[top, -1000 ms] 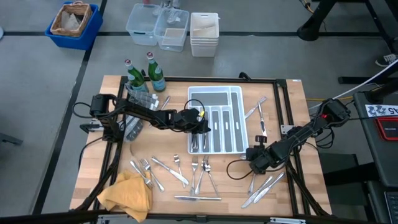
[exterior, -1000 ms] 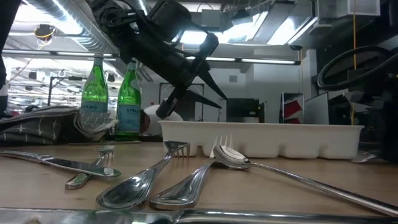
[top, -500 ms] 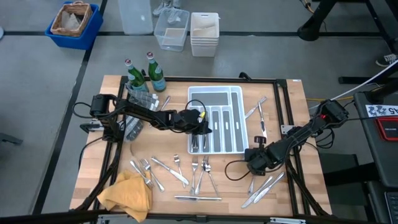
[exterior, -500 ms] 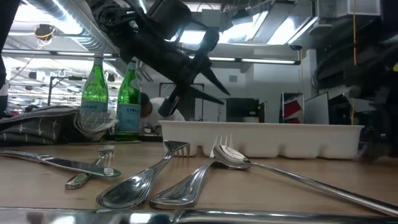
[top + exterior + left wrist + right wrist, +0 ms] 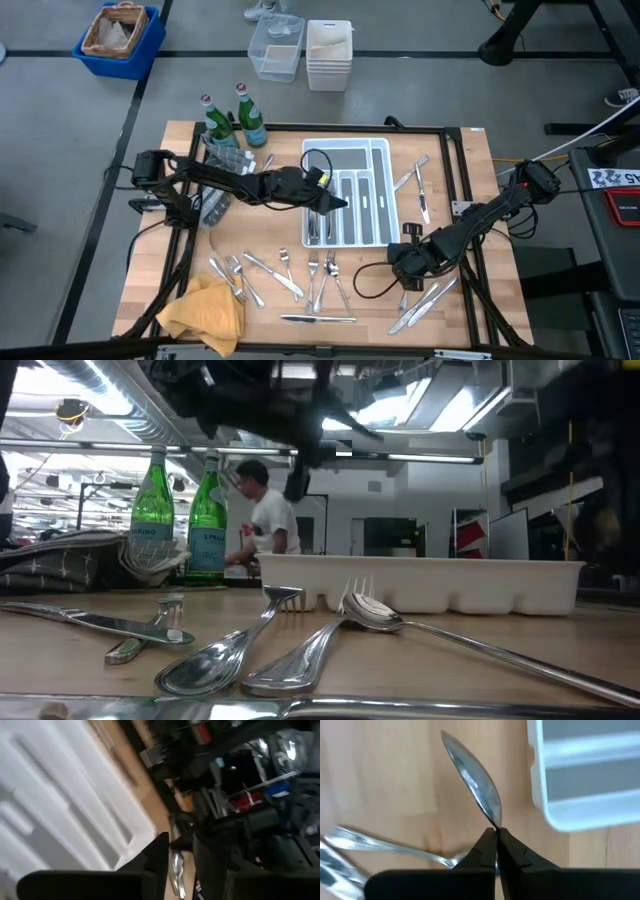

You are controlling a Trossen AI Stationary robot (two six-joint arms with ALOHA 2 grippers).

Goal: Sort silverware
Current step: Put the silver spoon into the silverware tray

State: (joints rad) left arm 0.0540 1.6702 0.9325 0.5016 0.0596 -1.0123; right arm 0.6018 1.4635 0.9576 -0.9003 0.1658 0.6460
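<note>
Your right gripper [image 5: 495, 834] is clamped on a spoon [image 5: 472, 777], fingers pinched together on the neck right behind the bowl. The spoon's long axis runs straight out ahead of the fingertips, bowl leading, tilted a bit off the gripper's line. The bowl sits over bare wood, with the tray [image 5: 580, 780] corner just off to one side of it. In the high view this gripper [image 5: 402, 262] is beside the tray's [image 5: 383, 147] near right corner, just past its edge.

More silverware lies close behind and beside the gripper: a fork [image 5: 380, 845] crosses under the fingers, and a few knives [image 5: 420, 305] sit just beyond on the table [image 5: 180, 135].

Your left gripper [image 5: 335, 203] hangs over the tray's left slots, lifted clear of it. Fingers stand apart, and I see nothing between them, though the wrist view is too blurred to be sure. Some pieces already lie in the slots below it [image 5: 312, 228].

The loose forks and spoons [image 5: 320, 275] are spread along the table's front.
</note>
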